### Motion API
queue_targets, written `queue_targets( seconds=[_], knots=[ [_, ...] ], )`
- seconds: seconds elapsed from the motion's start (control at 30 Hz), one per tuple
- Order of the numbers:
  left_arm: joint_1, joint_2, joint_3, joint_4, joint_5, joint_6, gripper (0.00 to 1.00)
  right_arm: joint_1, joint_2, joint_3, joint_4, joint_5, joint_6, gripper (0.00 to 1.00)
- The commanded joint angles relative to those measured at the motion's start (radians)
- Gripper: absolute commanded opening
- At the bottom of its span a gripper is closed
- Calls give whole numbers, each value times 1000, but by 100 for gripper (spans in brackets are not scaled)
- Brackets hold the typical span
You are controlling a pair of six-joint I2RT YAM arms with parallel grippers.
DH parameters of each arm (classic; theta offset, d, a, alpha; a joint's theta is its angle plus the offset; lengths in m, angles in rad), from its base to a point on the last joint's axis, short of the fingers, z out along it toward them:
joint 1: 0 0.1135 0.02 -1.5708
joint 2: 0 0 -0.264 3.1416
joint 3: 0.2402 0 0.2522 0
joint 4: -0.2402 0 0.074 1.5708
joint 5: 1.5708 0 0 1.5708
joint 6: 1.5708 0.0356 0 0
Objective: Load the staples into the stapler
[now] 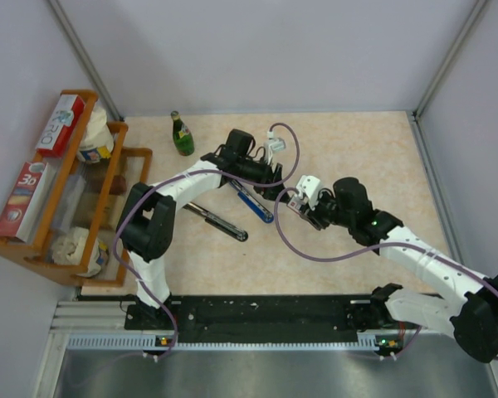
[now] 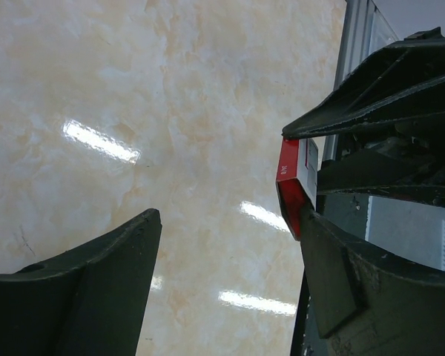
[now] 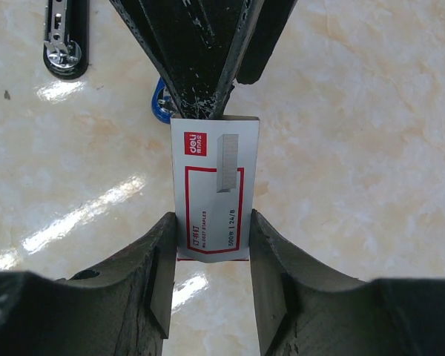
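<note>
Staples box (image 3: 213,194) pinched at near end between fingers of my right gripper (image 3: 211,245), label facing up. My left gripper (image 2: 228,219) spread wide, gripping nothing; one left finger (image 2: 348,282) right beside box's far end, contact unclear. Black stapler (image 3: 65,37) on table (image 3: 356,148), beyond right fingers, off left. Blue item (image 3: 159,100) just past box.

Staples box (image 3: 215,185): red logo "deli"; label print "500", "24/8".
</note>
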Motion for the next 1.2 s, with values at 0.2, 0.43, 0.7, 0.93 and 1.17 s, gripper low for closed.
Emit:
queue_targets(
  seconds=[0.2,0.43,0.7,0.93,1.17],
  knots=[
    [-8,-2,34,-13,-46,45,79,12,-42,1,81,-12,-10,39],
    [-11,4,37,-1,-32,31,78,16,-42,-1,78,-33,-11,39],
    [-15,15,34,15,22,8,78,24,-22,1,84,-13,-17,39],
    [-25,24,36,4,28,19,78,27,-23,-1,95,4,-14,39],
    [-29,38,36,-13,8,39,78,27,-46,-10,110,-2,-10,38]
  ],
)
